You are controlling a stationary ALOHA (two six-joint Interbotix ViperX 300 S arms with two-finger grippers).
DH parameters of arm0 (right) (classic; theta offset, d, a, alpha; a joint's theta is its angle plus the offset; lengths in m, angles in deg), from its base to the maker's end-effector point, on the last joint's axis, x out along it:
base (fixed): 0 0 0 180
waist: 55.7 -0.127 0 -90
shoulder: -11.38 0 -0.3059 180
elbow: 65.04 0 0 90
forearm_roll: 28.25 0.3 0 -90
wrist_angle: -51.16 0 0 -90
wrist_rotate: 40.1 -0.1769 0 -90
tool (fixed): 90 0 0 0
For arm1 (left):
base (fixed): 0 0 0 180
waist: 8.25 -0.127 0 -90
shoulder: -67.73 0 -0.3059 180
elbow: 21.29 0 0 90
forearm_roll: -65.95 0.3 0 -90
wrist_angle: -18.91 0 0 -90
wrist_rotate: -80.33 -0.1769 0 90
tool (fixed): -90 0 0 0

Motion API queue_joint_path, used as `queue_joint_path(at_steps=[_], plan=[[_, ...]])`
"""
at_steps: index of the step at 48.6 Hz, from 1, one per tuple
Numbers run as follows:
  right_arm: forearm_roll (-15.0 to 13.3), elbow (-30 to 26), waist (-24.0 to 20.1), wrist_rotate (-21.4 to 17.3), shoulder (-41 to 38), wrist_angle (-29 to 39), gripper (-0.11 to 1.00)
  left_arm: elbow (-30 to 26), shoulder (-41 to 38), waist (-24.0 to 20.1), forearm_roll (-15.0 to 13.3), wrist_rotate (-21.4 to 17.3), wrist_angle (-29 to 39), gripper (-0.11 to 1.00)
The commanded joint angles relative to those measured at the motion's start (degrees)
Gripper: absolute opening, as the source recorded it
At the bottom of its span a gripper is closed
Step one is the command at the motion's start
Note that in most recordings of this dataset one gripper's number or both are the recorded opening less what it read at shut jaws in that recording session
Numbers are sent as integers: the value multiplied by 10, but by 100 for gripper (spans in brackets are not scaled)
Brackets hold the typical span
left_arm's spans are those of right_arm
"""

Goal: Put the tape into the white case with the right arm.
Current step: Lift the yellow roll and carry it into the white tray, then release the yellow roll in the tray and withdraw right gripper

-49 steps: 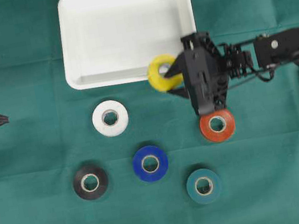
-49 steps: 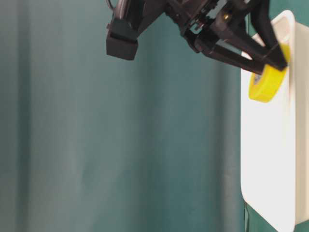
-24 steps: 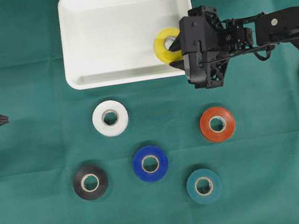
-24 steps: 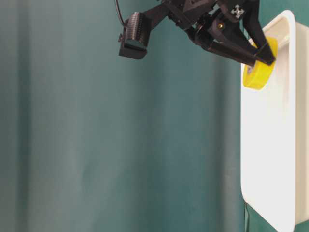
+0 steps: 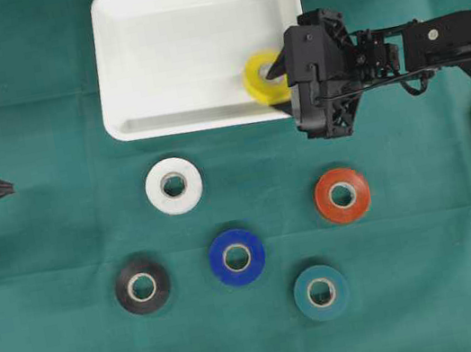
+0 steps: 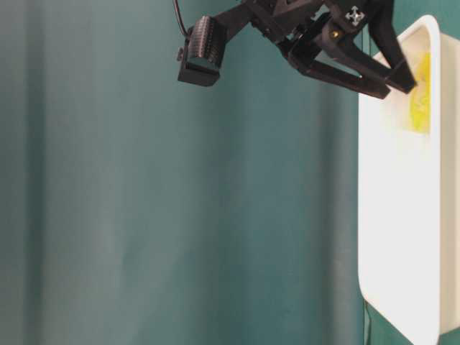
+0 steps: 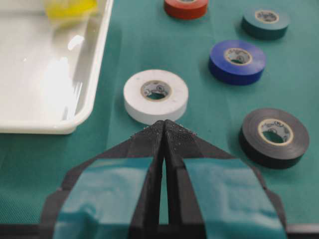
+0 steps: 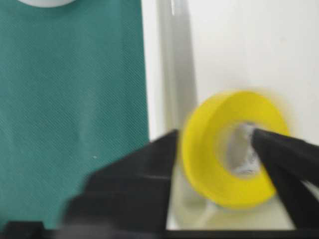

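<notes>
The yellow tape (image 5: 262, 80) lies blurred inside the white case (image 5: 181, 21), at its near right corner. My right gripper (image 5: 277, 86) hovers over that corner, open. In the right wrist view one finger (image 8: 279, 149) still reaches into the roll's hole while the other finger (image 8: 144, 169) stands clear of the yellow tape (image 8: 209, 159). From table level the tape (image 6: 420, 93) sits in the case (image 6: 388, 215), under the right gripper (image 6: 399, 83). My left gripper (image 5: 0, 188) rests shut and empty at the far left, its tips (image 7: 163, 123) pressed together.
On the green cloth in front of the case lie five other rolls: white (image 5: 173, 185), red (image 5: 342, 195), blue (image 5: 236, 256), black (image 5: 143, 286) and teal (image 5: 321, 291). The red roll is clear of the right gripper's body.
The right gripper carried the yellow tape from the case's front rim to over its near right corner, then opened; the tape has dropped from the fingers into the case. The left arm stayed still.
</notes>
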Motion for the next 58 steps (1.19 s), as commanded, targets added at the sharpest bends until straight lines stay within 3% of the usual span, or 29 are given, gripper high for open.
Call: queue_joint_path(at_steps=[1,4,21,48,58], plan=[[-1,-5,0,0,14,-7,43,-6,-4,2,0,0,-4,1],[-1,-4,0,0,14,-7,58,-6,-4,2,1,0,-4,1],[-1,23,2,1,43,-7,56,-6,-4,2,0,0,-5,1],[-1,219,3,0,287,-42,56,-5,-4,2,0,0,-4,1],[-1,258,3,-2,367,-39,56,-5,-4,1,1,0,-4,1]])
